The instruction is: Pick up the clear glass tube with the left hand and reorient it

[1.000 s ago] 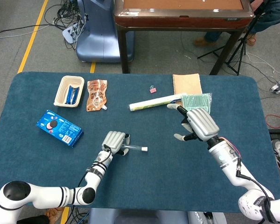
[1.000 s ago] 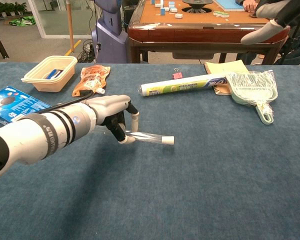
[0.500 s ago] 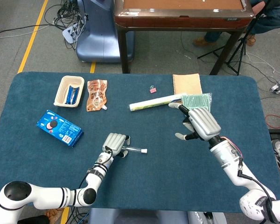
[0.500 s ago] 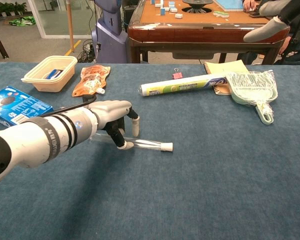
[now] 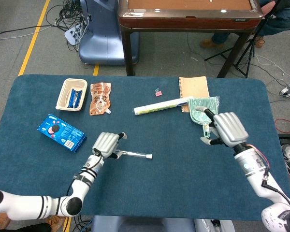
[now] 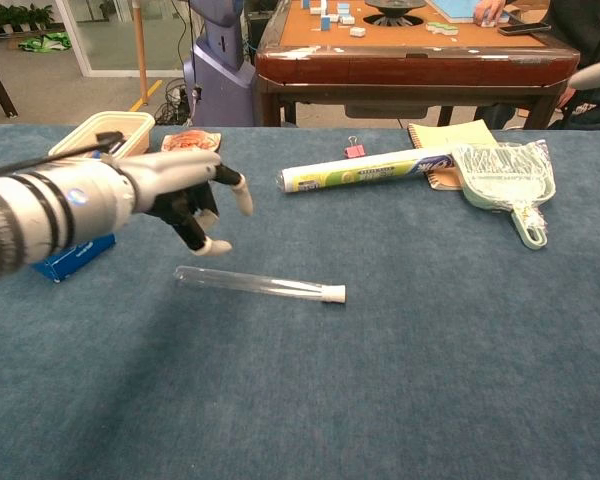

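The clear glass tube (image 6: 260, 285) with a white cap at its right end lies flat on the blue table, also visible from the head view as the tube (image 5: 135, 154). My left hand (image 6: 180, 190) hovers above and to the left of it, fingers spread, holding nothing; in the head view the left hand (image 5: 106, 144) sits just left of the tube's rounded end. My right hand (image 5: 226, 128) hangs open at the right, near the green dustpan, away from the tube.
A rolled bag tube (image 6: 365, 169), green dustpan (image 6: 507, 178), notebook (image 5: 193, 87) and pink clip (image 6: 355, 151) lie at the back right. A cream tray (image 5: 71, 94), orange pouch (image 5: 100, 98) and blue box (image 5: 61, 132) lie at the left. A wooden table (image 6: 410, 50) stands beyond.
My left hand has let go of the tube, opened and pulled up and left; the tube now lies flat. My right hand moved right.
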